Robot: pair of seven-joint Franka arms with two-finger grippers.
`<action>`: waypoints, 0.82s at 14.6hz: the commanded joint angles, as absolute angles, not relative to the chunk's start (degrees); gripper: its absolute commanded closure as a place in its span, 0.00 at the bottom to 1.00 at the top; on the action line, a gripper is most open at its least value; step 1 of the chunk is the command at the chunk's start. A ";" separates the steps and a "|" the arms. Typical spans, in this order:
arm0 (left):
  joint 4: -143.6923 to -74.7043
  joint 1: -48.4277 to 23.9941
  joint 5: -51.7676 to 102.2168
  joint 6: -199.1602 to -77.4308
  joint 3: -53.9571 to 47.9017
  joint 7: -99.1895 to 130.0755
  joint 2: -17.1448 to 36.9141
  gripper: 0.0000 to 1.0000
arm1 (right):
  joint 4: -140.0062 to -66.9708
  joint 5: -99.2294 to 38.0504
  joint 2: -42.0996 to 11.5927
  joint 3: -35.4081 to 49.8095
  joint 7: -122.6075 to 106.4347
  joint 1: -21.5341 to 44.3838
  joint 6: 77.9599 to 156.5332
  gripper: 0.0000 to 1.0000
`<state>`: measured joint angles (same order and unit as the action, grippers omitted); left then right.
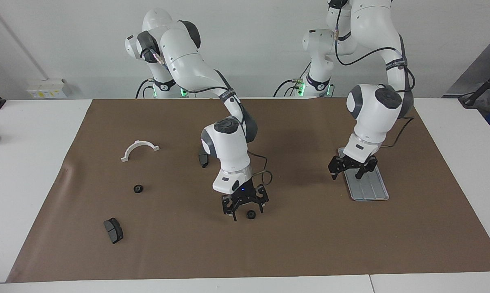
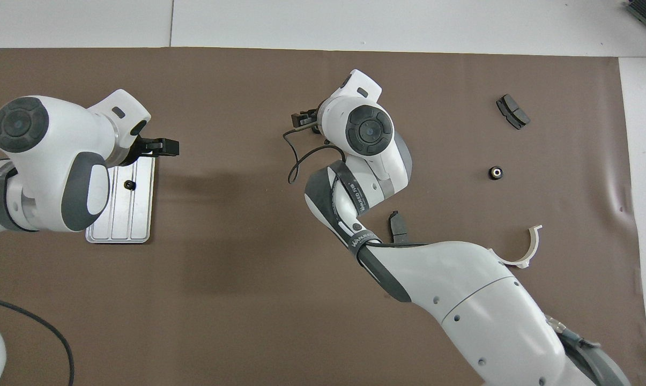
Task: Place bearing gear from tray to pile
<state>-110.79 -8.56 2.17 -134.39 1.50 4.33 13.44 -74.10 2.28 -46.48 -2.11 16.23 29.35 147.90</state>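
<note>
The silver ridged tray (image 1: 371, 190) (image 2: 140, 220) lies toward the left arm's end of the table. One small black bearing gear (image 2: 130, 185) rests on it; in the facing view the gripper covers it. My left gripper (image 1: 346, 176) (image 2: 159, 146) hangs open just over the tray's end farther from the robots, holding nothing. The pile is two loose black gears: one (image 1: 251, 214) mid-table, another (image 1: 138, 189) (image 2: 495, 172) toward the right arm's end. My right gripper (image 1: 245, 209) (image 2: 305, 119) is low and open over the mid-table gear; I cannot tell whether it touches it.
A white half-ring bracket (image 1: 140, 149) (image 2: 526, 249) lies toward the right arm's end. One dark brake pad (image 1: 113, 230) (image 2: 512, 111) sits farther out than the gears, another (image 1: 203, 158) (image 2: 398, 228) nearer the robots by the right arm. A brown mat (image 1: 310, 244) covers the table.
</note>
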 commanded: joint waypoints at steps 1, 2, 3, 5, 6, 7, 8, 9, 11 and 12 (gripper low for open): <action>-112.67 -4.32 2.72 -134.21 0.70 1.68 12.30 0.00 | -77.16 2.99 -45.97 -1.14 14.86 29.44 149.15 0.00; -112.94 -3.52 2.72 -134.21 0.70 0.28 12.74 0.00 | -77.95 3.08 -45.97 -1.23 14.85 29.62 149.32 0.00; -113.29 -2.38 2.72 -134.56 0.79 -1.56 13.44 0.00 | -78.05 3.16 -45.97 -1.23 14.51 29.62 149.33 0.00; -113.99 -0.36 2.90 -134.82 0.70 -3.60 14.24 0.14 | -78.48 3.95 -45.97 -1.23 13.02 29.62 149.50 0.00; -114.86 0.17 3.07 -135.09 0.70 -3.69 14.67 0.25 | -78.83 3.96 -45.97 -1.23 11.88 29.62 149.50 0.06; -115.66 0.18 3.34 -136.48 0.70 -3.78 14.85 0.26 | -79.01 4.13 -45.97 -1.23 11.52 29.71 149.33 0.23; -117.06 0.09 3.34 -138.06 0.70 -3.69 14.85 0.27 | -79.27 4.13 -45.88 -1.23 11.51 30.32 149.24 0.37; -118.46 0.09 3.43 -139.56 0.62 -3.69 14.77 0.28 | -79.28 4.13 -45.79 -1.23 11.51 30.50 149.15 0.48; -119.27 0.09 3.95 -140.71 0.62 -3.78 14.85 0.35 | -79.19 4.13 -45.88 -1.32 11.51 30.59 149.32 0.57; -119.35 0.17 4.30 -140.71 0.62 -3.78 14.94 0.38 | -79.19 4.22 -45.88 -1.23 11.60 30.59 149.50 0.57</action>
